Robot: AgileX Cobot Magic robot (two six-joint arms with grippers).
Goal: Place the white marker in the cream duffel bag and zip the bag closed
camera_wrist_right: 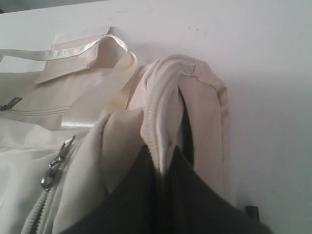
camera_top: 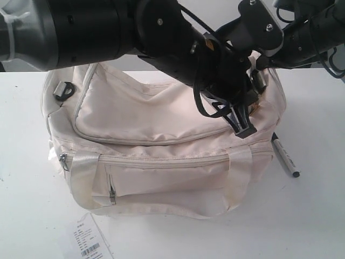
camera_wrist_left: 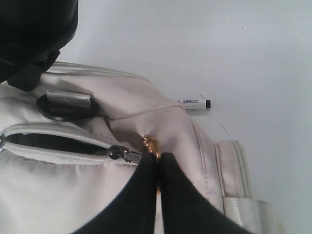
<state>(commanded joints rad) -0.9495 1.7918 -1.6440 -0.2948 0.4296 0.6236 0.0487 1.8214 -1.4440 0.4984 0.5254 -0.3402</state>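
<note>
The cream duffel bag (camera_top: 156, 145) lies in the middle of the white table. Beside its right end, outside the bag, the white marker (camera_top: 284, 156) lies on the table; it also shows in the left wrist view as the white marker (camera_wrist_left: 194, 103). My left gripper (camera_wrist_left: 159, 158) reaches across to the bag's right end and is shut on a gold zip pull (camera_wrist_left: 150, 145). Just beside it sits a dark slider (camera_wrist_left: 117, 152), and the top zip (camera_wrist_left: 48, 141) gapes open behind that. My right gripper (camera_wrist_right: 163, 156) is shut on a raised fold of the bag's zip edge (camera_wrist_right: 161, 112).
A white barcoded paper tag (camera_top: 89, 240) lies on the table in front of the bag. A grey buckle (camera_top: 63, 89) sits at the bag's left end, another grey buckle (camera_wrist_left: 66, 105) near the open zip. Webbing handles (camera_wrist_right: 92, 53) hang over the front. Both arms crowd the bag's right end.
</note>
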